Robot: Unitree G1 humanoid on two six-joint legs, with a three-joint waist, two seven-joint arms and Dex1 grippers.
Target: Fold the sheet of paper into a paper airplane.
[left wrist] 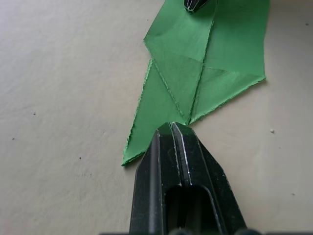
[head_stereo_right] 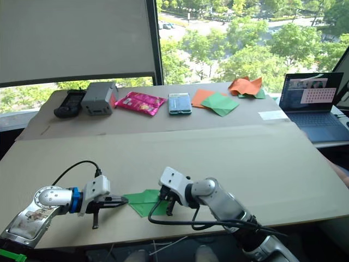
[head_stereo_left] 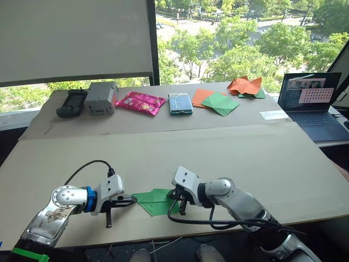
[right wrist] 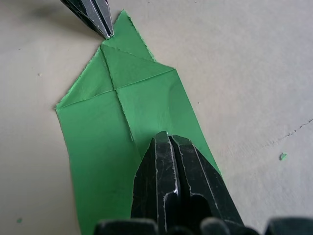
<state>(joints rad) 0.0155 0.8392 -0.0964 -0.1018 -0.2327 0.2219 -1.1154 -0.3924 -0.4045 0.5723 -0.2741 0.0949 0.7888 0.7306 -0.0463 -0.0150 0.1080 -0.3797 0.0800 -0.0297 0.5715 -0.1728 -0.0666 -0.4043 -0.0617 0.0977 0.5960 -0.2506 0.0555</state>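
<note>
The sheet of paper (head_stereo_left: 155, 201) is bright green and lies flat on the beige table (head_stereo_left: 229, 158) near its front edge. It is creased, with folded flaps that form a point toward my left. My left gripper (head_stereo_left: 132, 200) is shut, and its tip rests on that point (left wrist: 171, 126). My right gripper (head_stereo_left: 175, 197) is shut too and presses down on the paper's wider end (right wrist: 166, 137). In the right wrist view the left gripper's tip (right wrist: 105, 32) touches the paper's (right wrist: 122, 107) point.
On the far table stand a black device (head_stereo_left: 71, 103), a grey box (head_stereo_left: 101, 97), a pink packet (head_stereo_left: 140, 102), a blue pack (head_stereo_left: 180, 103), flat orange and green sheets (head_stereo_left: 218, 102) and crumpled orange paper (head_stereo_left: 245, 85). A laptop (head_stereo_left: 316, 103) sits at the right.
</note>
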